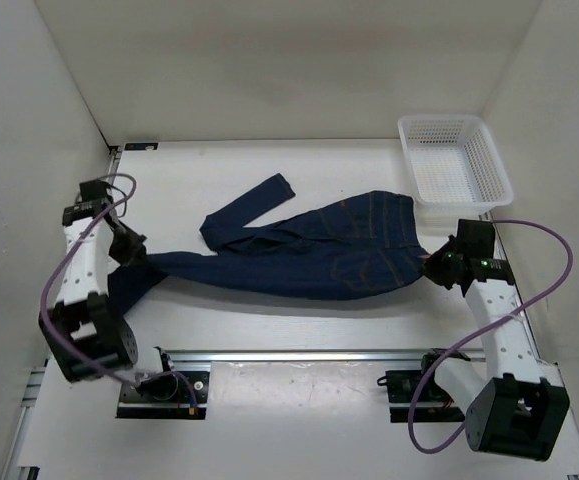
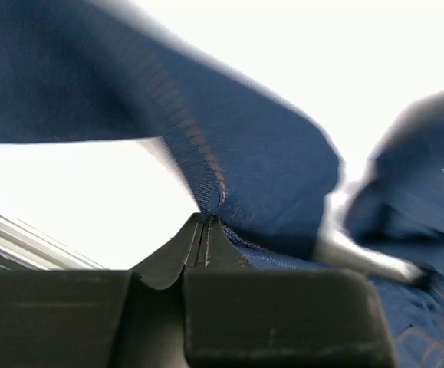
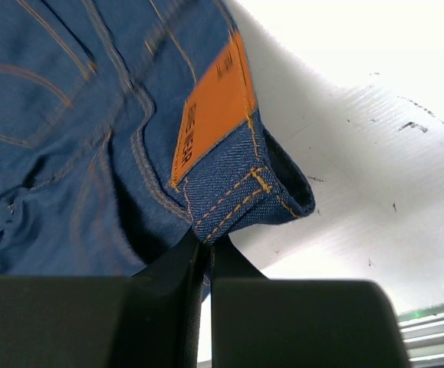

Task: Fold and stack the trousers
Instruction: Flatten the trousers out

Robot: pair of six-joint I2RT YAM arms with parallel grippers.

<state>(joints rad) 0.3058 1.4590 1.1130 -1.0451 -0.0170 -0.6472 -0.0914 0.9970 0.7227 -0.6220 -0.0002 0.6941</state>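
Across the table (image 1: 299,170), trousers (image 1: 329,255) stretched, left pincer (image 2: 205,224) clamped on a leg (image 2: 237,153), right pincer (image 3: 207,242) clamped on the waistband (image 3: 233,192)

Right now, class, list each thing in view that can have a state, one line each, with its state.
trousers: unfolded, held at both ends, one leg bent back across the table.
left gripper: shut on a trouser leg.
right gripper: shut on the waistband, beside the orange patch.
basket: upright, nothing visible inside.
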